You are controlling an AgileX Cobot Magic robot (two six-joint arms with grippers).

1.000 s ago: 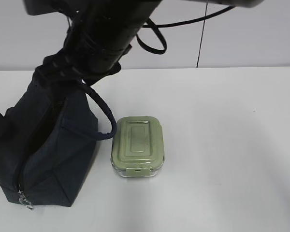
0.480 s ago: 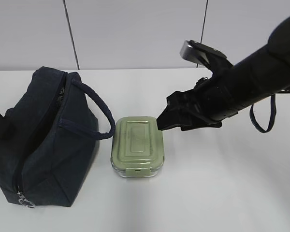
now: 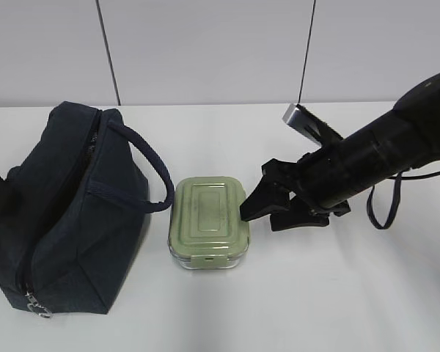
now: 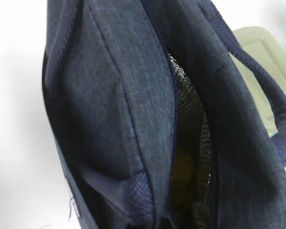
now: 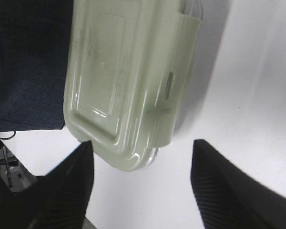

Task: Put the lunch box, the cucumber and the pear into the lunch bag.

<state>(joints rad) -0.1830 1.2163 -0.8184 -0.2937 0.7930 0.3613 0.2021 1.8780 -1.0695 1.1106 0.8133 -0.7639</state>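
While the lunch box point(image 3: 208, 221) sits beside the lunch bag point(image 3: 66, 213), the right gripper point(image 3: 268, 213) gapes at its edge, perhaps touching; left gripper partly seen at the lunch bag's side, fingers pressed together.

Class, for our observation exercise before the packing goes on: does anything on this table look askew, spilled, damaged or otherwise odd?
Nothing stands out. The lunch box sits flat on the table, lid on, beside the lunch bag, which stands upright with its zipper open. The right gripper is open next to the box. No spill or damage shows.
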